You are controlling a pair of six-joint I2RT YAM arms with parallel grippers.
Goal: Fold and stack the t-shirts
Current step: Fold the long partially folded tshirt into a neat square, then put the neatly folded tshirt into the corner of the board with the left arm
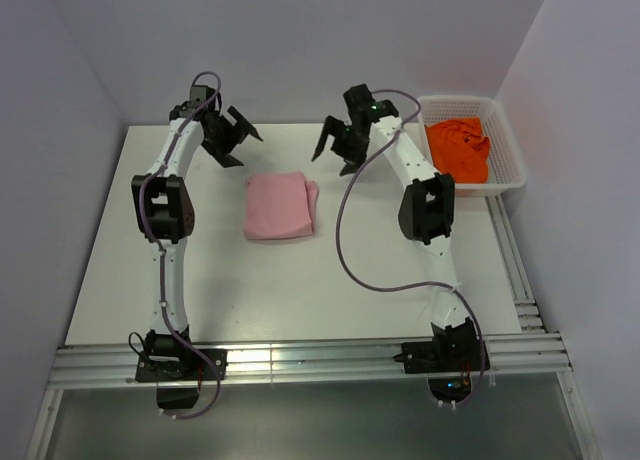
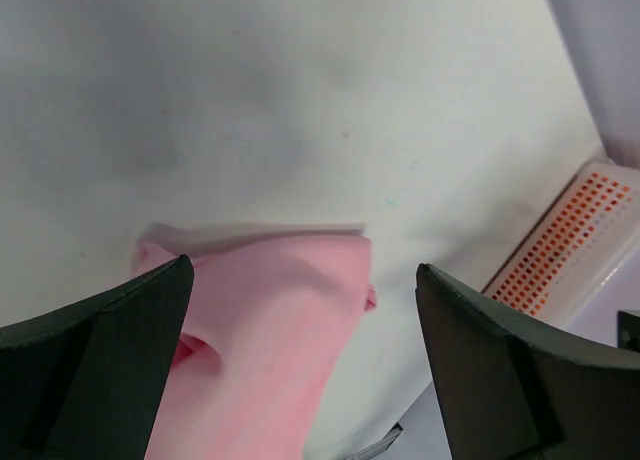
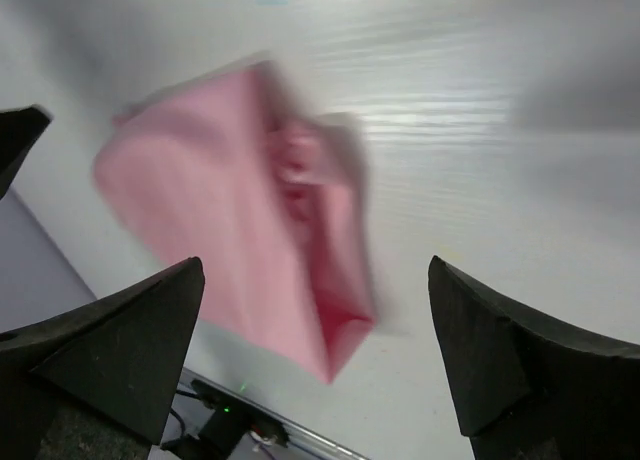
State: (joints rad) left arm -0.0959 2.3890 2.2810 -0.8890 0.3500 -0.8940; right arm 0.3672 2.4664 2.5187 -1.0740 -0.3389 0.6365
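My left claw [image 1: 239, 145] and right claw [image 1: 337, 155], both spread apart, hover just beyond the folded pale pink cloth t-shirt [image 1: 280, 206]. Right of it, the bright orange cloth t-shirt [image 1: 460, 148] fills a white basket [image 1: 511, 158].

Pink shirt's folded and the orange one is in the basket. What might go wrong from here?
1. The orange t-shirt lies crumpled in the basket. The open right gripper may pinch only a bunch of cloth, or hook the basket's wall and drag it.
2. The pink t-shirt has a loose flap on its right edge. The right arm's slack cable hangs close by and could pull the fold open.
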